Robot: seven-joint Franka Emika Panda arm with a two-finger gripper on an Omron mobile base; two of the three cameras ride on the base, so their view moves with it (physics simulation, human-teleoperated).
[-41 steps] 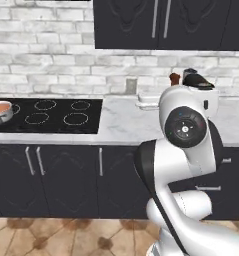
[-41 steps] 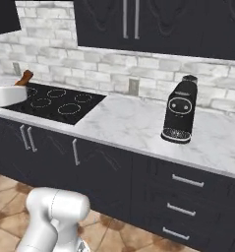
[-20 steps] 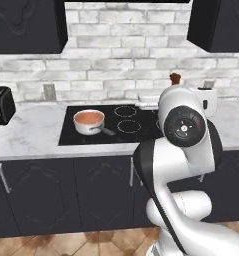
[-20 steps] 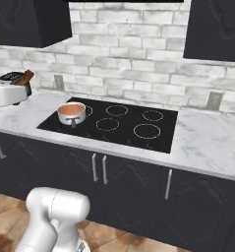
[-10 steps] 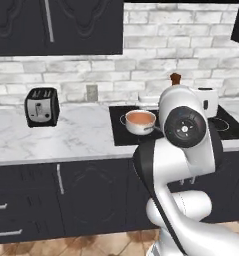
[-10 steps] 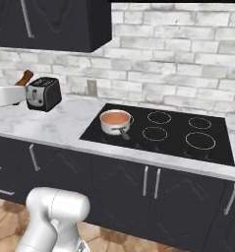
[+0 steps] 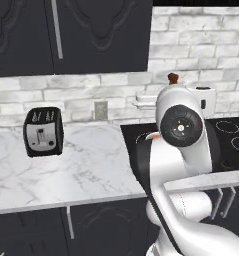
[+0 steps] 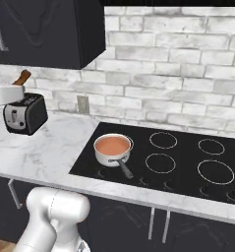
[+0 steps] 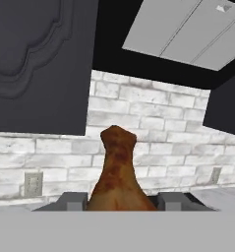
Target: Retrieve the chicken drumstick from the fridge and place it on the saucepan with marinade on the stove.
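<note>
The stove (image 8: 188, 162) lies flat and black in the counter (image 8: 55, 147) at the foot of the brick wall, and the risk I see starts with how far I hang from it: my gripper (image 9: 120, 199) rides high, just below the level of the wall cupboards, so any release from up here would send the meat onto glass or marble instead of into the pan. The toaster (image 8: 24, 114) stands on the counter to the left of the stove's left edge; swinging low on that side could clip it. The saucepan with marinade (image 8: 112, 148) sits at the stove's front left corner, on its ring, its dark handle pointing toward the front edge; I judge a careless descent could knock that handle and slop the orange-red liquid. Smallest is the chicken drumstick (image 9: 117, 172), clamped at its thick end between my narrow-set fingers (image 9: 72, 201), narrow end sticking out beyond them. It looks slick, so a jolt could let it slide out or twist in my grip.
</note>
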